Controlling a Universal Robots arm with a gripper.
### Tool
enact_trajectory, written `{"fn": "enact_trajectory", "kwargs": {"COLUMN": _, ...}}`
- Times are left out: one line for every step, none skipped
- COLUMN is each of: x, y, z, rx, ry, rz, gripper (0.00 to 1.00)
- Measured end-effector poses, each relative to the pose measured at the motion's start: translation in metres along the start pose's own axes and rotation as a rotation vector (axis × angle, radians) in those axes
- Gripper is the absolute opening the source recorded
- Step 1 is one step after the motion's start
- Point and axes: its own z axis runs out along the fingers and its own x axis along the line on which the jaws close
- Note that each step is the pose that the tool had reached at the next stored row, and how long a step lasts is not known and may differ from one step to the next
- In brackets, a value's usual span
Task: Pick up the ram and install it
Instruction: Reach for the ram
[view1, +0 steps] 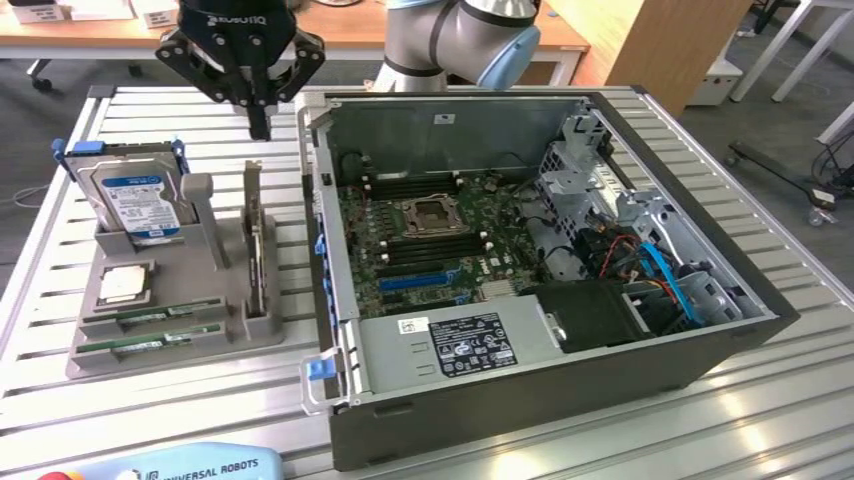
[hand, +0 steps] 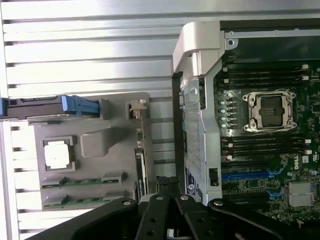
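Black gripper (view1: 258, 128) hangs w/ fingers pressed tight together, nothing btwn them and nothing held. Its tips sit above the far end of a gray holder (view1: 94, 362), just over an expansion card but apart from it, no contact. Card stands on its long edge in a narrow slot on the holder's side nearest the pc case (view1: 534, 410), i.e. toward the exterior view's right of the holder. Seen edge-on in wrist view, it's a thin strip beside the closed fingertips (hand: 167, 184). Other items in the holder: hard drive (view1: 134, 195) w/ blue label, upright in a blue bracket at the far end; square silver processor chip (view1: 123, 285) lying flat in a recess mid-holder; two green ram sticks (view1: 147, 320) lying in slots at the near end. Case lies open on its side just beside the holder, motherboard (view1: 400, 250) facing up, w/ cpu socket (view1: 434, 212) in the middle and long black memory slots (view1: 407, 183) running on both sides of it. Everything rests on a slatted metal table (view1: 747, 400). Arm's gray-and-blue joint (view1: 461, 40) shows behind the case's far wall.
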Motion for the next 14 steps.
{"fn": "enact_trajectory", "kwargs": {"x": 0.003, "y": -0.0003, "z": -0.0001, "rx": 0.0000, "ry": 0.0000, "rz": 0.000, "gripper": 0.10}}
{"fn": "enact_trajectory", "kwargs": {"x": 0.007, "y": -0.0005, "z": -0.0001, "rx": 0.0000, "ry": 0.0000, "rz": 0.000, "gripper": 0.10}}
{"fn": "enact_trajectory", "kwargs": {"x": 0.010, "y": -0.0008, "z": -0.0002, "rx": 0.0000, "ry": 0.0000, "rz": 0.000, "gripper": 0.10}}
{"fn": "enact_trajectory", "kwargs": {"x": 0.014, "y": -0.0010, "z": -0.0002, "rx": 0.0000, "ry": 0.0000, "rz": 0.000, "gripper": 0.10}}
{"fn": "enact_trajectory", "kwargs": {"x": 0.017, "y": -0.0013, "z": -0.0003, "rx": 0.0000, "ry": 0.0000, "rz": 0.000, "gripper": 0.10}}
{"fn": "enact_trajectory", "kwargs": {"x": 0.021, "y": -0.0016, "z": -0.0004, "rx": 0.0001, "ry": 0.0000, "rz": 0.000, "gripper": 0.10}}
{"fn": "enact_trajectory", "kwargs": {"x": 0.024, "y": -0.0018, "z": -0.0004, "rx": 0.0001, "ry": 0.0000, "rz": 0.000, "gripper": 0.10}}
{"fn": "enact_trajectory", "kwargs": {"x": 0.028, "y": -0.0021, "z": -0.0005, "rx": 0.0001, "ry": 0.0000, "rz": 0.000, "gripper": 0.10}}
{"fn": "enact_trajectory", "kwargs": {"x": 0.031, "y": -0.0024, "z": -0.0005, "rx": 0.0000, "ry": 0.0000, "rz": 0.000, "gripper": 0.10}}
{"fn": "enact_trajectory", "kwargs": {"x": 0.035, "y": -0.0026, "z": -0.0006, "rx": 0.0000, "ry": 0.0001, "rz": 0.000, "gripper": 0.10}}
{"fn": "enact_trajectory", "kwargs": {"x": 0.039, "y": -0.0029, "z": -0.0006, "rx": 0.0001, "ry": 0.0000, "rz": 0.000, "gripper": 0.10}}
{"fn": "enact_trajectory", "kwargs": {"x": 0.042, "y": -0.0032, "z": -0.0008, "rx": 0.0001, "ry": 0.0001, "rz": 0.000, "gripper": 0.10}}
{"fn": "enact_trajectory", "kwargs": {"x": 0.046, "y": -0.0034, "z": -0.0008, "rx": 0.0000, "ry": 0.0000, "rz": 0.000, "gripper": 0.10}}
{"fn": "enact_trajectory", "kwargs": {"x": 0.049, "y": -0.0037, "z": -0.0008, "rx": 0.0000, "ry": 0.0000, "rz": 0.000, "gripper": 0.10}}
